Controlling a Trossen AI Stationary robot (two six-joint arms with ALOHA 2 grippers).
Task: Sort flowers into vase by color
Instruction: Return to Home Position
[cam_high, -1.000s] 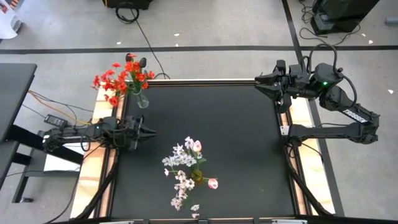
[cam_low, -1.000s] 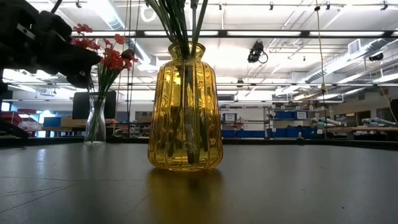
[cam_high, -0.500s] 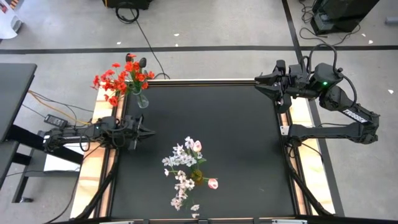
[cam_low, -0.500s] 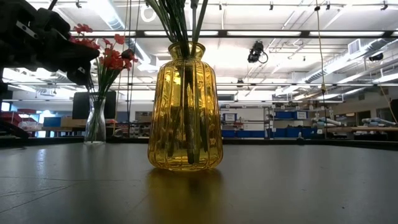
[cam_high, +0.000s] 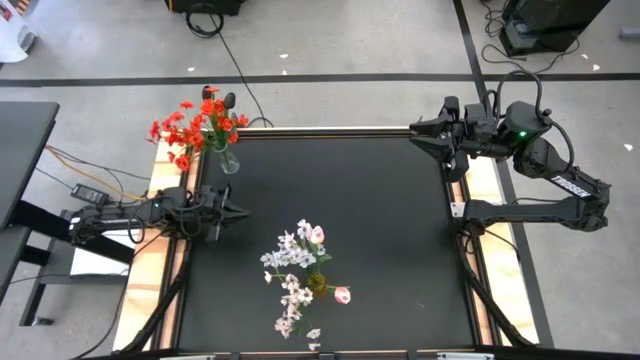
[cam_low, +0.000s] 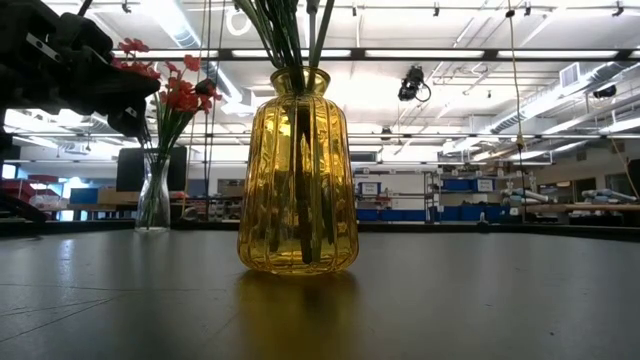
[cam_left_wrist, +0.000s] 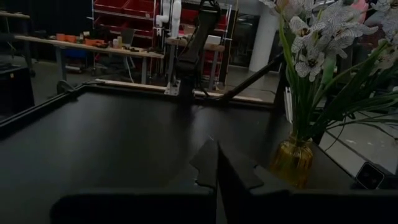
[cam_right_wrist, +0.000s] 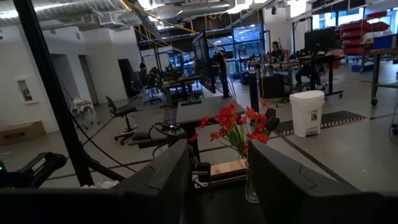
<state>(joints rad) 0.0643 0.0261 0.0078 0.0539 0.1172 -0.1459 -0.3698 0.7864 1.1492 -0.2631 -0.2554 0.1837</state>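
Observation:
The red flowers (cam_high: 200, 125) stand with their stems in a clear glass vase (cam_high: 229, 161) at the table's far left corner. The white-lilac sprays (cam_high: 290, 256) and pink tulip buds (cam_high: 342, 295) stand with green stems in a yellow ribbed vase (cam_low: 298, 185) near the table's near middle. My left gripper (cam_high: 240, 212) is shut and empty at the table's left edge, to the left of the yellow vase (cam_left_wrist: 292, 163). My right gripper (cam_high: 413, 133) hangs open and empty over the far right corner, facing the red flowers (cam_right_wrist: 239, 124).
The black table top (cam_high: 380, 230) lies bare between the two vases and toward the right side. Wooden side rails (cam_high: 165, 270) flank it. Cables (cam_high: 95, 190) and a dark table lie on the floor to the left.
My left gripper has closed the little way it was still open. The vases, the flowers and the right arm have stayed where they were.

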